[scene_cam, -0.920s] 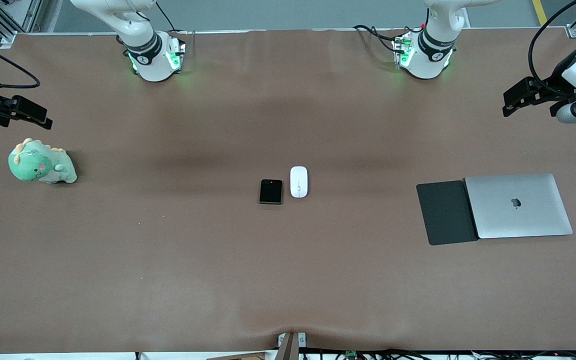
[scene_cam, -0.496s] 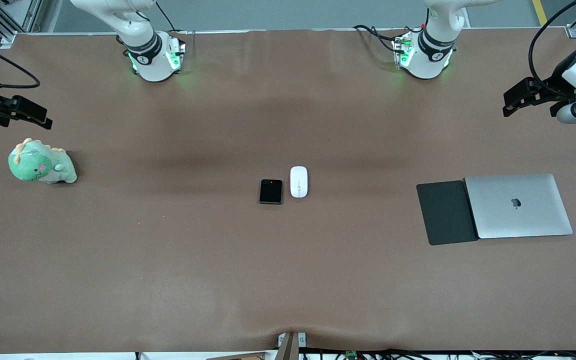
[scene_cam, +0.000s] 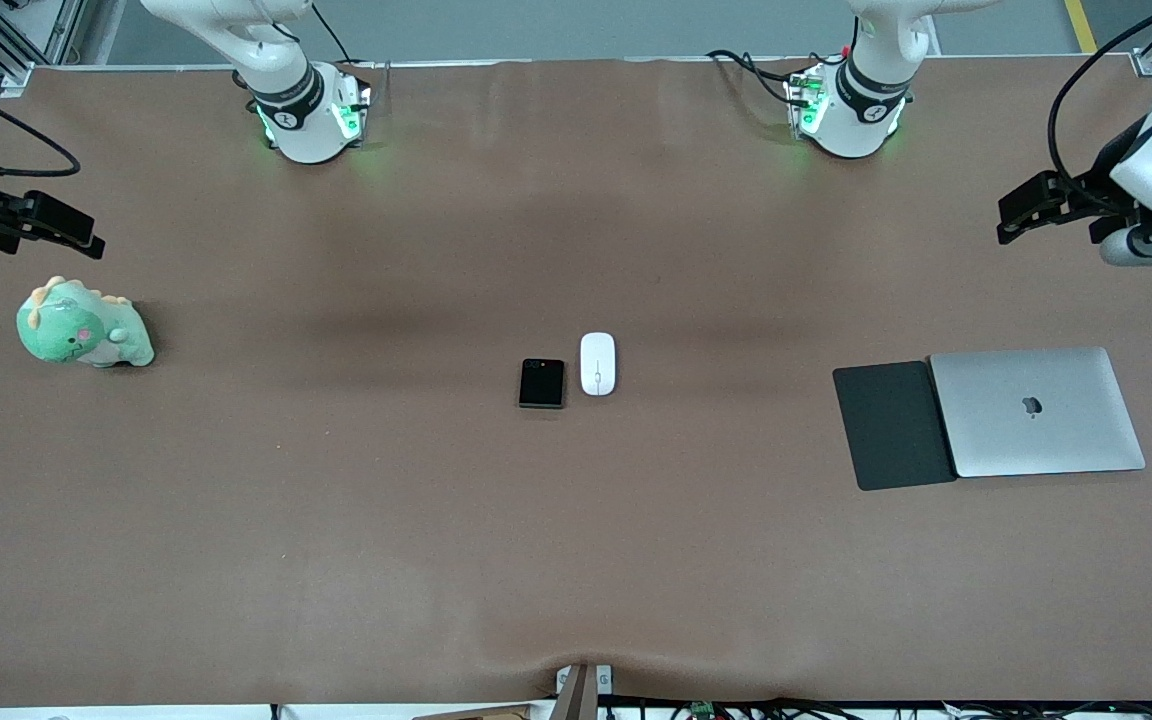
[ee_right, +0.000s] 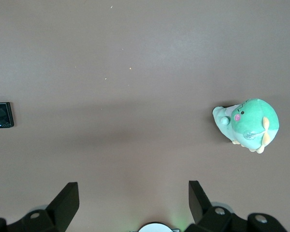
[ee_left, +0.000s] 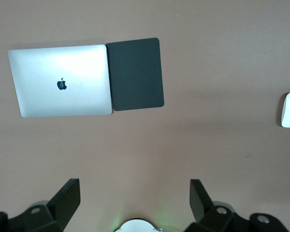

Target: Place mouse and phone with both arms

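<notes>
While both end effectors hung apart, empty: left end effector [scene_cam: 1021,212] at desk's 2 o'clock, right end effector [scene_cam: 61,232] at 10. Best approach: descend squarely over mouse [scene_cam: 597,363] and phone [scene_cam: 542,383], side by side at centre.

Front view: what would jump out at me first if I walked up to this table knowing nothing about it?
Probably the white mouse and black folded phone lying side by side mid-table. Next, the green plush dinosaur at the right arm's end, and the closed silver laptop touching a dark-grey mat at the left arm's end. The left hand and right hand hang open above those ends.
</notes>
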You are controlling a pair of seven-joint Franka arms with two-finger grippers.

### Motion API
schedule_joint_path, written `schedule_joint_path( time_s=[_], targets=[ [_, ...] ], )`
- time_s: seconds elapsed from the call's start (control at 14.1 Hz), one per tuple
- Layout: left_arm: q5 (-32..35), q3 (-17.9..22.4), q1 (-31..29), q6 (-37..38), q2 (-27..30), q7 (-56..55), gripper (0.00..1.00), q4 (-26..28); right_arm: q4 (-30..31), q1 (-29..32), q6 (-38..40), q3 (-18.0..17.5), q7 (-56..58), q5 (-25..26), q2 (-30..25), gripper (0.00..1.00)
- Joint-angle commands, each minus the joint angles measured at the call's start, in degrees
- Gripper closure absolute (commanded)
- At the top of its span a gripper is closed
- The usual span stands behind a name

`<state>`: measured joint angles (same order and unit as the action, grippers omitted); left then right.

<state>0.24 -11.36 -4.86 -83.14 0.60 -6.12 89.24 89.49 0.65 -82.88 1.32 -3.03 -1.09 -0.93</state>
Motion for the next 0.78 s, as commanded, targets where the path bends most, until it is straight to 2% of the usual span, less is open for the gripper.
schedule_joint_path(
  time_s=[0.0,0.21,0.5,0.71],
  targets=[
    [-0.6,-1.3,1.2,0.2,-2.4,-3.5,0.0,-0.7,-0.2,-0.1,0.5,0.0,-0.8,0.2,-0.7,0.0],
    [-0.7,-3.7,1.5,-3.6,-4.3,-8.4,0.0,1.5,-0.2,-0.1,0.5,0.0,-0.8,0.2,-0.6,0.0],
    [-0.6,-7.3,1.6,-13.9,-5.6,-11.2,0.0,8.5,-0.2,-0.1,0.5,0.0,-0.8,0.2,-0.6,0.0],
    [-0.1,-8.4,5.0,-17.2,-10.6,-16.2,0.0,8.8,-0.2,-0.1,0.5,0.0,-0.8,0.3,-0.6,0.0]
  ],
)
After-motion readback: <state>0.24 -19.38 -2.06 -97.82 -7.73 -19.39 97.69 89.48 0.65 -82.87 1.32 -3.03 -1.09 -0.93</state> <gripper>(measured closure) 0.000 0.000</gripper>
